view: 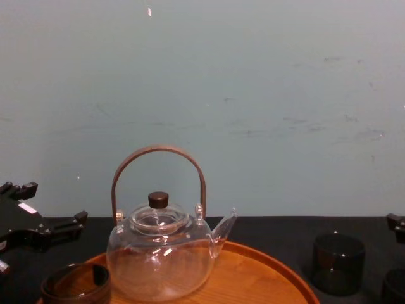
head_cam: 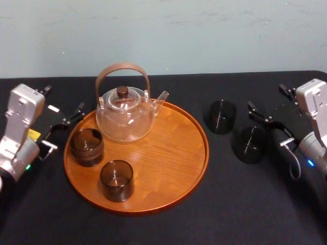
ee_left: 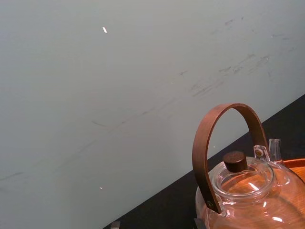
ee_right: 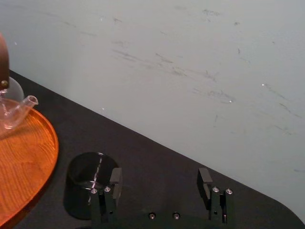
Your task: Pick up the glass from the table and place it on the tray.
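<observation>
Stands at the approach step, with the right gripper [head_cam: 265,124] spread open close by the nearer dark glass [head_cam: 251,144] on the table [head_cam: 204,214] right of the tray [head_cam: 168,148], left gripper [head_cam: 65,127] parked open at the tray's left, and calls next for straddling that glass before closing.

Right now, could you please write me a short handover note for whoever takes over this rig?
Left claw: open and empty, beside the left rim of the tray.
Right claw: open and empty, close to the two glasses on the right. Neither is between its fingers.
On the tray: teapot, back tray glass, front tray glass.
On the black table, right of the tray: far glass and near glass, both upright.
Done: two glasses sit on the tray.
Left: grasp a table glass, probably with the right claw, and set it on the tray's bare right half.
</observation>
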Robot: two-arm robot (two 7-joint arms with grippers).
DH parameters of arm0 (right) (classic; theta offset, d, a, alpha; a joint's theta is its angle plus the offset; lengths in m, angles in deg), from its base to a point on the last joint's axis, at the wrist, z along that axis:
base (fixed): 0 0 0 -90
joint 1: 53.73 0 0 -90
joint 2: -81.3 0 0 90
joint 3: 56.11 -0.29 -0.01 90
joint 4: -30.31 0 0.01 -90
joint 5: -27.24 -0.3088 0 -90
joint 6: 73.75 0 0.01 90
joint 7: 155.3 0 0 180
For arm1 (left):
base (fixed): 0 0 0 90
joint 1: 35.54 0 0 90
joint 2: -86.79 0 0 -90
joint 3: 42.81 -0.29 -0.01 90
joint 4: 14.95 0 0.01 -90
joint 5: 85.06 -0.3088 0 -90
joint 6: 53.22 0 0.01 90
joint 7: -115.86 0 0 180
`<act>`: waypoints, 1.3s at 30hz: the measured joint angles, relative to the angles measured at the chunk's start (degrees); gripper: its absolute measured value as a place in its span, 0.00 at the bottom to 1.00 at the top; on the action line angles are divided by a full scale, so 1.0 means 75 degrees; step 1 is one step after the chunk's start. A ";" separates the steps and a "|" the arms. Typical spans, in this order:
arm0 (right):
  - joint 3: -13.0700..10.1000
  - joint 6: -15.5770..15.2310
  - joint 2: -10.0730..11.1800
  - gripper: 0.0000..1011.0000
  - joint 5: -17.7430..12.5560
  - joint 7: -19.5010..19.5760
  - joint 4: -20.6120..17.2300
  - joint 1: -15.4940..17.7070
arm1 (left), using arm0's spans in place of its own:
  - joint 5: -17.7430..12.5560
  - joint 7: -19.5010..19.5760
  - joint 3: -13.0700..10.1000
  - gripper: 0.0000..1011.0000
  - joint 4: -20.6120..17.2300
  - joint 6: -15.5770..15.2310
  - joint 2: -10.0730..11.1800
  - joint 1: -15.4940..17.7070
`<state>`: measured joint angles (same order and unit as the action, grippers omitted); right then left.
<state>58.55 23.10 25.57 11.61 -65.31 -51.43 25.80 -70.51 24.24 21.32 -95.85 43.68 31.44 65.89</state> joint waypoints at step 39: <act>-0.0653 -0.1503 0.0216 0.99 -0.0756 -0.1325 -0.1482 0.1383 | 0.0000 0.0000 0.0000 0.99 0.0000 0.0000 0.0000 0.0000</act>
<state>53.66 11.82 27.19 5.94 -75.25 -62.55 36.17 -70.52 24.24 21.32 -95.85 43.69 31.44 65.89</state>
